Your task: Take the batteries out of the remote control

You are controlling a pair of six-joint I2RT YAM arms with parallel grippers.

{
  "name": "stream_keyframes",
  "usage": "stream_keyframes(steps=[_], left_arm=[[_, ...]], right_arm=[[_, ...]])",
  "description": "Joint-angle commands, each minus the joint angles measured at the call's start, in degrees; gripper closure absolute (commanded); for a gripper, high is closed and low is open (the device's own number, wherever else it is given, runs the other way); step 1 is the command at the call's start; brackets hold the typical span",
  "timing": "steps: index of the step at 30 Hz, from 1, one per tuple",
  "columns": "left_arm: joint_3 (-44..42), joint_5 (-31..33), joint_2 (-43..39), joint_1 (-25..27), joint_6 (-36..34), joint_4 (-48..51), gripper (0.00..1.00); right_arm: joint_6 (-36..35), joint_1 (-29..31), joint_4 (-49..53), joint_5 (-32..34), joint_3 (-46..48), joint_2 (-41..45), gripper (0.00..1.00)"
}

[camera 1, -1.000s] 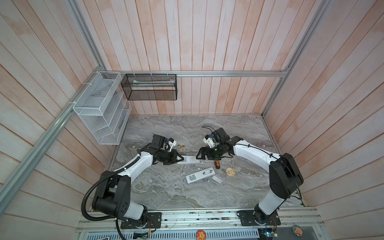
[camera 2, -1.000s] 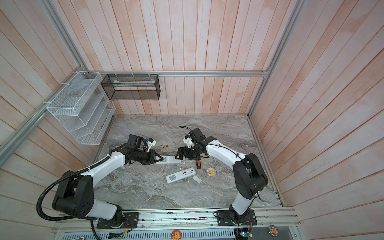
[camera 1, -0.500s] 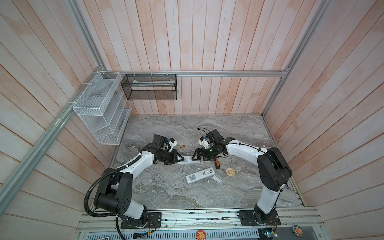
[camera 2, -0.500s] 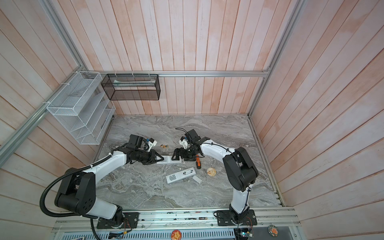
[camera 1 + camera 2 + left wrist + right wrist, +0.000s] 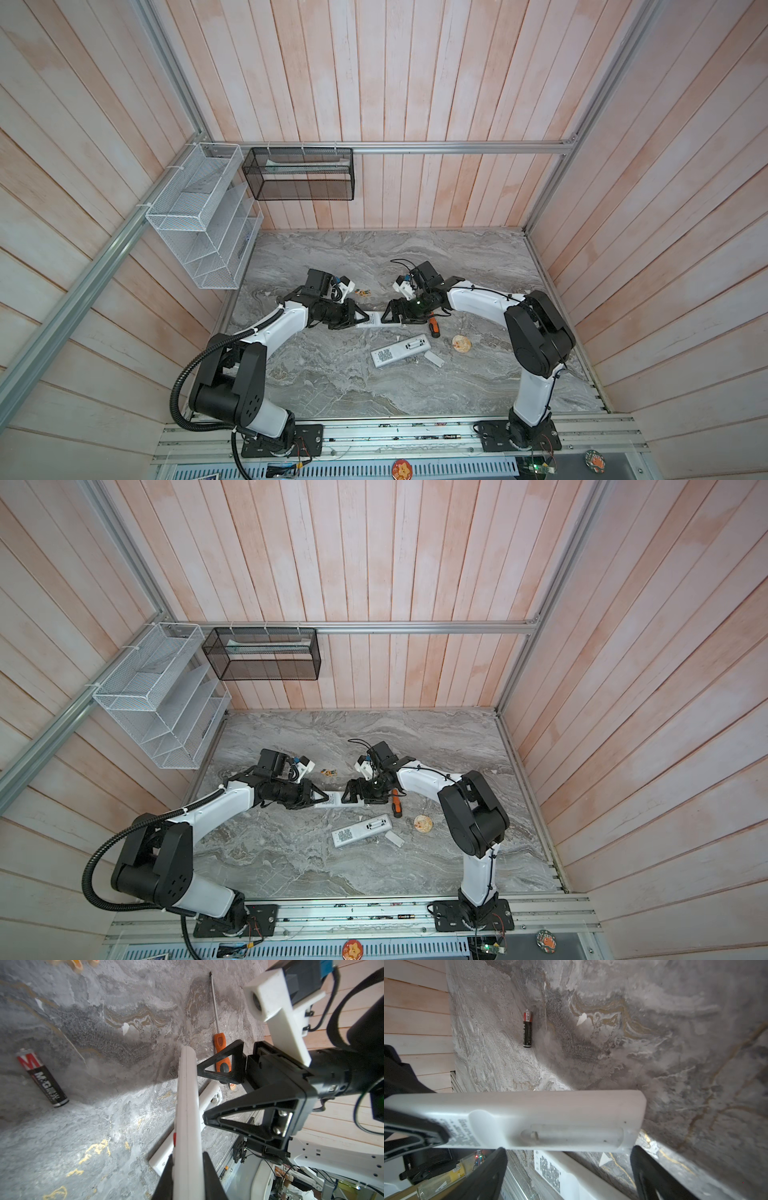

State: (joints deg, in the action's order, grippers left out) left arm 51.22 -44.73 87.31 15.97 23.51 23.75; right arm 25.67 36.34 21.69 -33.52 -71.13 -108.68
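My left gripper (image 5: 188, 1178) is shut on one end of a white remote control (image 5: 187, 1105) and holds it on edge above the marble table (image 5: 332, 382). In the right wrist view the remote (image 5: 550, 1113) shows a battery trough (image 5: 571, 1134) that looks empty. My right gripper (image 5: 569, 1174) is open, its fingertips close beside the remote's free end with nothing between them. In both top views the grippers (image 5: 365, 319) (image 5: 347, 796) face each other across the remote (image 5: 330, 801). One black battery with a red end (image 5: 527, 1030) (image 5: 44, 1082) lies loose on the table beyond the remote.
A second white remote (image 5: 399, 352) lies on the table with its compartment open and a loose white cover (image 5: 434, 358) beside it. An orange-handled screwdriver (image 5: 433, 328) and a round tan disc (image 5: 461, 343) lie near the right arm. Wire baskets (image 5: 199, 224) hang on the walls.
My right gripper has moved left up to the remote's free end and its jaws have narrowed a little. The left gripper still holds the remote in the same place.
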Motion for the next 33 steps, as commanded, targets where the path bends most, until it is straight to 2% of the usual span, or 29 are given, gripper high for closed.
stream_keyframes(steps=[1,10,21,24,28,33], left_arm=[[0.9,1.5,1.3,0.0,-1.5,2.1,0.95],[1.0,0.5,1.4,0.0,-1.6,1.9,0.95],[1.0,-0.1,1.2,0.0,-1.5,1.8,0.96],[1.2,0.2,1.1,0.0,-1.5,2.0,0.96],[1.1,1.2,0.1,0.0,-1.4,2.5,0.97],[1.7,1.4,0.0,0.0,-1.5,2.9,0.98]], right_arm=[[-0.4,0.0,-0.8,0.6,0.0,-1.8,0.11],[1.7,-1.1,-3.3,1.0,0.4,-2.4,0.20],[1.7,-0.3,-1.6,1.9,-1.3,-4.3,0.23],[1.9,-0.2,-0.1,5.3,-1.2,-4.3,0.29],[1.5,-0.3,4.0,14.4,-1.7,-3.7,0.30],[1.4,0.2,5.2,17.4,-2.6,-3.2,0.30]])
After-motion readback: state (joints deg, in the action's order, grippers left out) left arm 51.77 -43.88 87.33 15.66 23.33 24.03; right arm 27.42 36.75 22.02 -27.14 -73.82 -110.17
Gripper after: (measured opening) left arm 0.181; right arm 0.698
